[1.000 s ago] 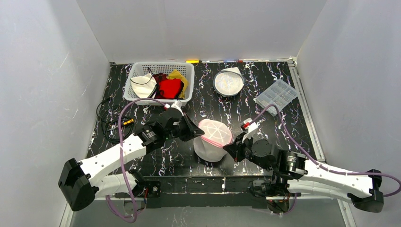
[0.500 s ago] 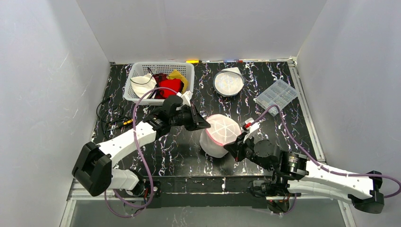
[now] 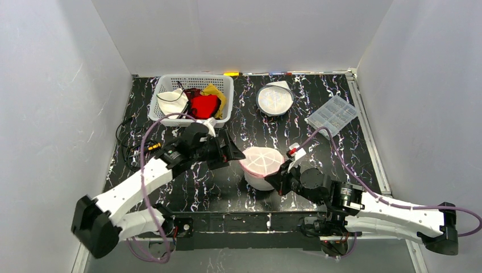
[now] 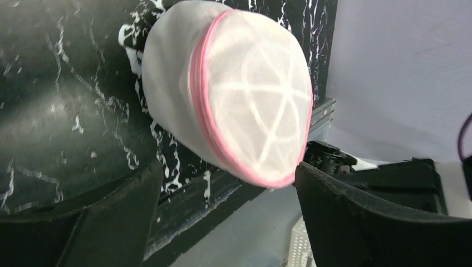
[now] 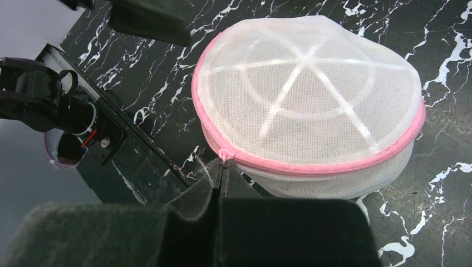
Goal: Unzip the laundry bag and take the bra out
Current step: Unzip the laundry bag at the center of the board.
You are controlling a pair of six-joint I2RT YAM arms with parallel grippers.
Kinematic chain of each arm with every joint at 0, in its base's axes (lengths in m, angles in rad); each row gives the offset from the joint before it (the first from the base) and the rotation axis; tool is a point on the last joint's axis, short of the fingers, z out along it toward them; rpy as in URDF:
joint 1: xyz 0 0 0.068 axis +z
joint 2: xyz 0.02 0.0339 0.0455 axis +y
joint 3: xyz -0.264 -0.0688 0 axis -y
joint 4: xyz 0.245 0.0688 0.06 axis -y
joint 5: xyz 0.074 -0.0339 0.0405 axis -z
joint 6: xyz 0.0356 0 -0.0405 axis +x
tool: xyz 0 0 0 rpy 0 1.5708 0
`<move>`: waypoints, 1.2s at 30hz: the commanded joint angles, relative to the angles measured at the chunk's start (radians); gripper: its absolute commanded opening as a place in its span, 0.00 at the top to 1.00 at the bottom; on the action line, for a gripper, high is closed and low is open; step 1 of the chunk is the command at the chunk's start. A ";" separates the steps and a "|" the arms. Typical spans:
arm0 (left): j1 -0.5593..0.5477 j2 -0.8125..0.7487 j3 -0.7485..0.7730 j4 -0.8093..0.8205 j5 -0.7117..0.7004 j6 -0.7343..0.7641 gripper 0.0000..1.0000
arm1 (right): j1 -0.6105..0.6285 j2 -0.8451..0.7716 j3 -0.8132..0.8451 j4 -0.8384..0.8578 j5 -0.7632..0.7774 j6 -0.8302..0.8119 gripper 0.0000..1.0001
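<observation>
Left hand (image 4: 228, 169) stands with its fingers wide apart just left of the laundry bag (image 5: 306, 94) and grips nothing, probably placed there to steady the bag. The bag sits on the bench (image 5: 439, 33) near the front edge, between the two arms. Right hand (image 5: 222, 172) has its fingers pressed together at the zip pull (image 5: 224, 156) on the bag's near side, apparently pinching it to draw the zip (image 5: 334, 164) round. The bag looks zipped shut, and the bra inside cannot be made out.
</observation>
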 commanded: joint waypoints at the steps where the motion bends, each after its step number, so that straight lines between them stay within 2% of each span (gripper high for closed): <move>1: -0.003 -0.179 -0.036 -0.211 -0.119 -0.109 0.13 | 0.002 0.015 0.017 0.071 -0.007 -0.006 0.99; 4: -0.050 -0.247 -0.079 -0.210 -0.166 -0.274 0.13 | 0.002 0.027 0.021 0.078 -0.015 -0.010 0.99; 7: -0.163 -0.245 -0.078 -0.165 -0.263 -0.370 0.13 | 0.001 0.046 0.021 0.096 -0.045 -0.020 0.99; 10: -0.224 -0.165 -0.039 -0.111 -0.303 -0.396 0.13 | 0.001 0.076 0.023 0.113 -0.079 -0.028 0.99; 14: -0.243 -0.048 0.012 -0.031 -0.254 -0.402 0.15 | 0.002 0.105 0.027 0.141 -0.109 -0.031 0.99; 19: -0.256 0.004 0.015 0.022 -0.246 -0.410 0.22 | 0.002 0.107 0.034 0.150 -0.113 -0.042 0.99; 24: -0.257 0.031 -0.001 0.046 -0.248 -0.410 0.43 | 0.001 0.101 0.026 0.162 -0.109 -0.040 0.99; 27: -0.257 0.045 -0.016 0.053 -0.257 -0.407 0.66 | 0.001 0.095 0.024 0.158 -0.103 -0.039 0.99; 29: -0.257 0.049 -0.023 0.055 -0.273 -0.392 0.76 | 0.002 0.085 0.027 0.141 -0.093 -0.039 0.99; 32: -0.250 0.054 -0.026 0.019 -0.331 -0.366 0.96 | 0.001 0.059 0.032 0.103 -0.066 -0.042 0.99; 33: -0.244 0.055 -0.033 0.024 -0.331 -0.360 1.00 | 0.001 0.050 0.036 0.088 -0.059 -0.043 0.99; 36: -0.223 0.065 -0.041 0.045 -0.318 -0.351 1.00 | 0.002 0.024 0.042 0.039 -0.040 -0.044 0.99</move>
